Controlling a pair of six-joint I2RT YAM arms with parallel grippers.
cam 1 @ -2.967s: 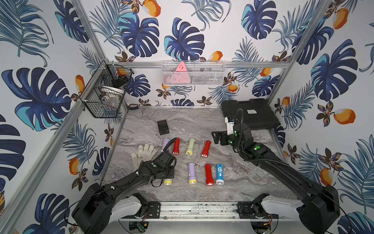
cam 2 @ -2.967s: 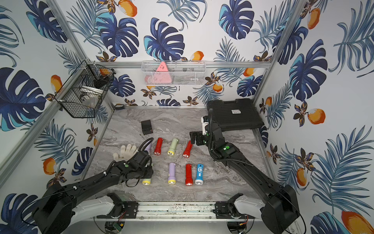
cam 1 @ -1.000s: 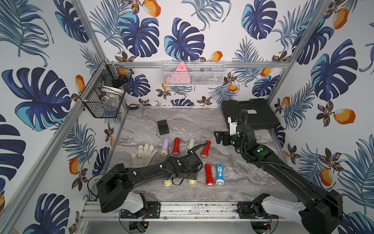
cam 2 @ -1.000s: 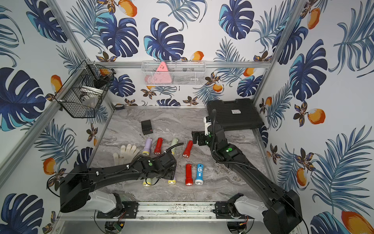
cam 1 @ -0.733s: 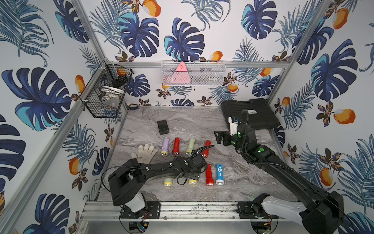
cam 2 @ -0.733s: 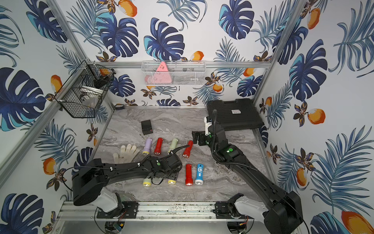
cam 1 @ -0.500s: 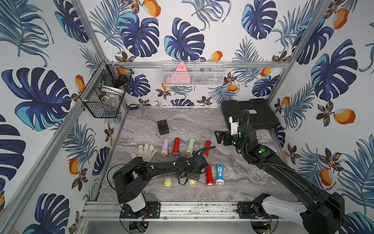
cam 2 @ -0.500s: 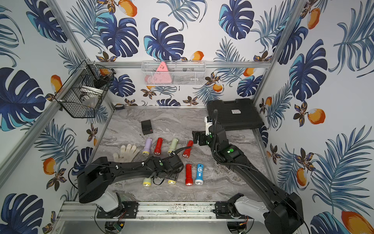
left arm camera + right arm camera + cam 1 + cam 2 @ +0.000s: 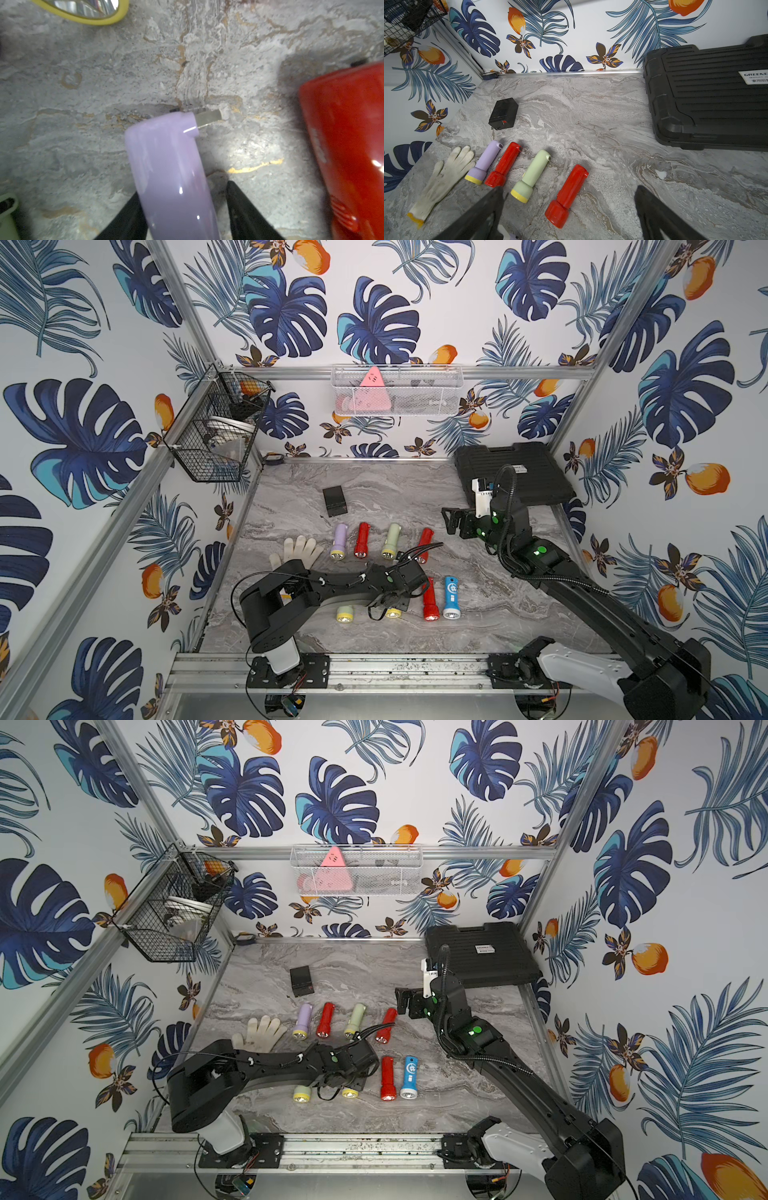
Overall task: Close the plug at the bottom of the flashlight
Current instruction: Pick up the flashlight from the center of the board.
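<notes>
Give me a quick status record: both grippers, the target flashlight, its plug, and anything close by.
left gripper: open, fingers straddling the purple flashlight, with a gap showing on one side
right gripper: open, empty, raised off the table
plug: metal prong sticks out from the flashlight's bottom end, not folded in
flashlight pose: lying on the marble table
nearby: red flashlight beside it, not touching

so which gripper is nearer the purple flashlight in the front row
Left: the left gripper straddles the purple flashlight, fingers either side; the right gripper hangs open farther back, by the back row.
</notes>
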